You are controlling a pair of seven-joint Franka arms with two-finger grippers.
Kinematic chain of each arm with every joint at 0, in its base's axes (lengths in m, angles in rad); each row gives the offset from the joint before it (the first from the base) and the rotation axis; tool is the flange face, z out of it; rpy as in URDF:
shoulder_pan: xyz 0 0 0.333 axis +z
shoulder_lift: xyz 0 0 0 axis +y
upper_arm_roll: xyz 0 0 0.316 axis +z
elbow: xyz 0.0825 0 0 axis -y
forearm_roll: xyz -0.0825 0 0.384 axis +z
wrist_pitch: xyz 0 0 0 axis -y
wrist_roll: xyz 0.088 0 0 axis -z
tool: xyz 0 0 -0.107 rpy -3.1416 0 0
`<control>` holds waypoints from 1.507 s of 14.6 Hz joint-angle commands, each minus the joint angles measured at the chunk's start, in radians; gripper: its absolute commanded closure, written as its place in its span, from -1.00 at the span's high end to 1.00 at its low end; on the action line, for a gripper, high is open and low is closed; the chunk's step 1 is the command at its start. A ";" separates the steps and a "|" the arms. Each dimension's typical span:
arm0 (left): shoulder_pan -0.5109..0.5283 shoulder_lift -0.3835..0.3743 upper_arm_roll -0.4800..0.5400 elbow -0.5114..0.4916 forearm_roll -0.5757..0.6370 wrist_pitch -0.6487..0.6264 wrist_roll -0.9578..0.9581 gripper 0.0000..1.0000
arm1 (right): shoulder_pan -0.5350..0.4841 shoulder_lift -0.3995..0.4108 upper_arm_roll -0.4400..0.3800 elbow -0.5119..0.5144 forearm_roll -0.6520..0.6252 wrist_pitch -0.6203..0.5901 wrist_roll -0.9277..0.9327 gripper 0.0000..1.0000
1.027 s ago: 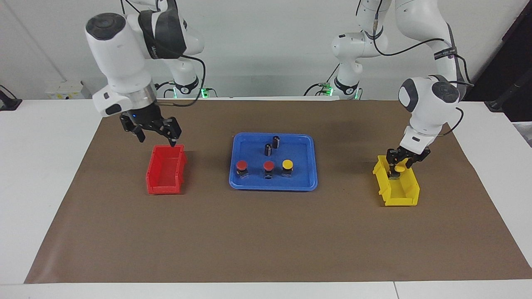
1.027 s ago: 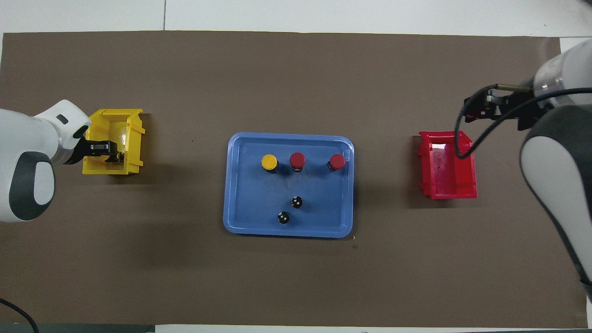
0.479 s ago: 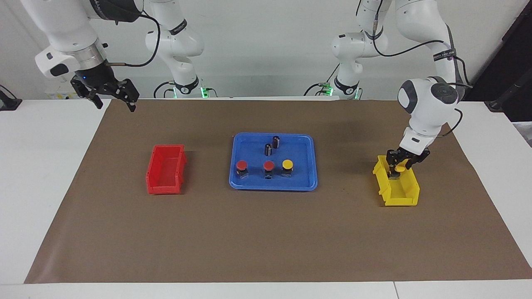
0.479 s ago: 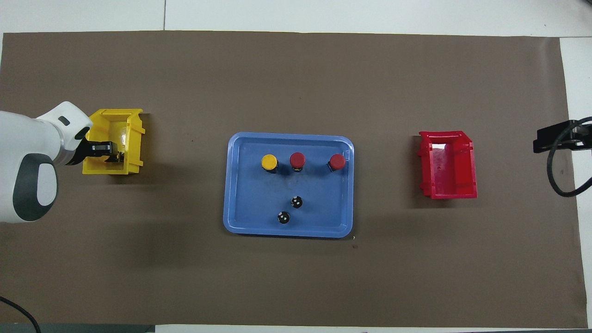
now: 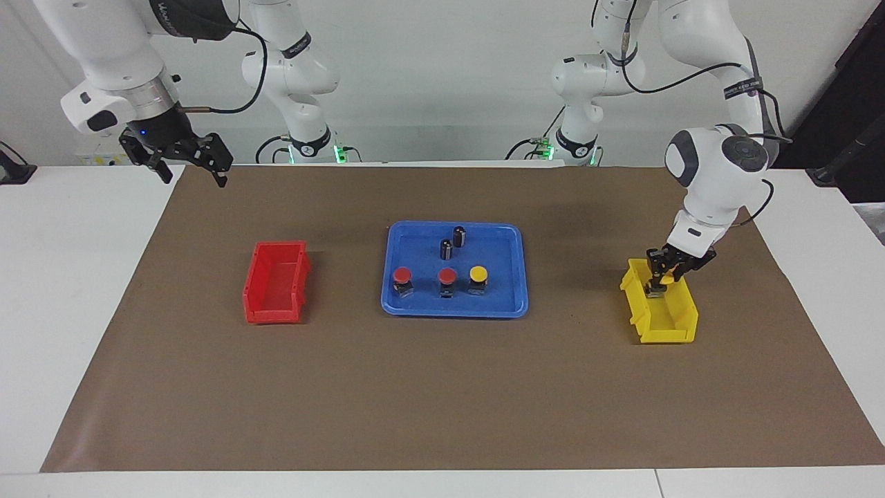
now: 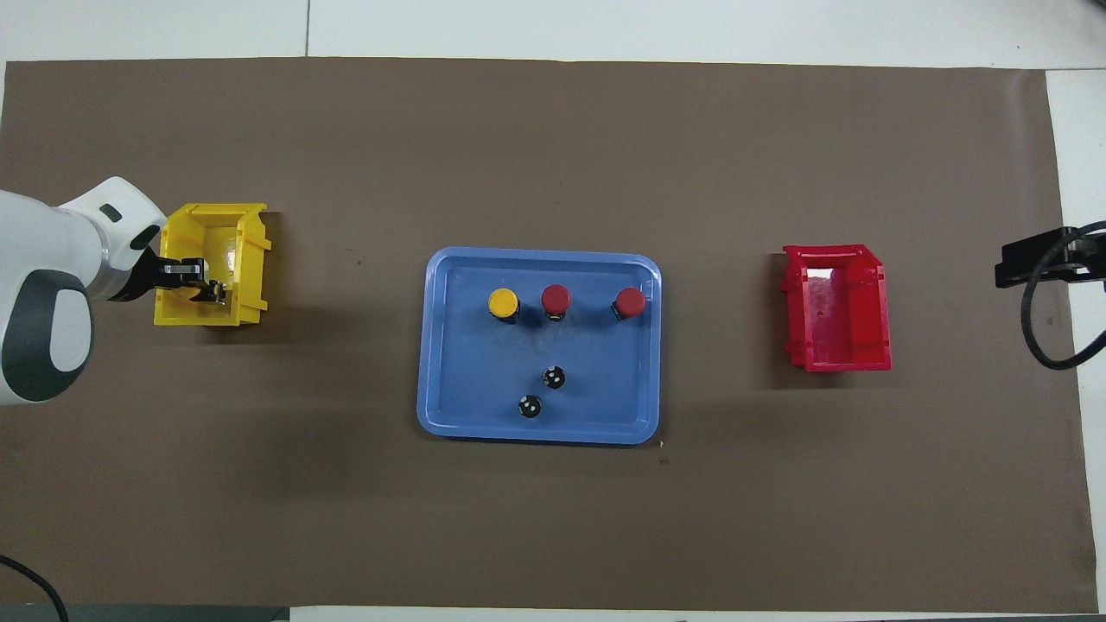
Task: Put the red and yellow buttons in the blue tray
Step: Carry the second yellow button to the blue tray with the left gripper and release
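Note:
The blue tray (image 5: 499, 299) (image 6: 458, 345) lies mid-table. In it stand two red buttons (image 5: 402, 277) (image 5: 447, 277) (image 6: 630, 301) (image 6: 556, 298) and one yellow button (image 5: 478, 274) (image 6: 503, 302). My left gripper (image 5: 658, 285) (image 6: 210, 289) reaches down into the yellow bin (image 5: 669, 326) (image 6: 235, 226), shut on the second yellow button (image 5: 665, 280), which is mostly hidden by the fingers. My right gripper (image 5: 188, 166) is open and empty, raised over the table edge at the right arm's end.
Two dark capless cylinders (image 5: 459, 236) (image 5: 446, 249) stand in the tray, nearer the robots than the buttons. An empty red bin (image 5: 253, 294) (image 6: 836, 311) sits toward the right arm's end. A brown mat (image 5: 415, 387) covers the table.
The right gripper rose from over the red bin and swung out to the table edge, then stopped. The left gripper's fingers closed on the yellow button in the yellow bin.

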 commanded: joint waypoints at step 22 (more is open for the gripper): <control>-0.549 0.130 -0.002 0.068 -0.073 0.111 -0.600 -0.97 | -0.016 -0.011 -0.001 -0.016 0.008 0.008 -0.038 1.00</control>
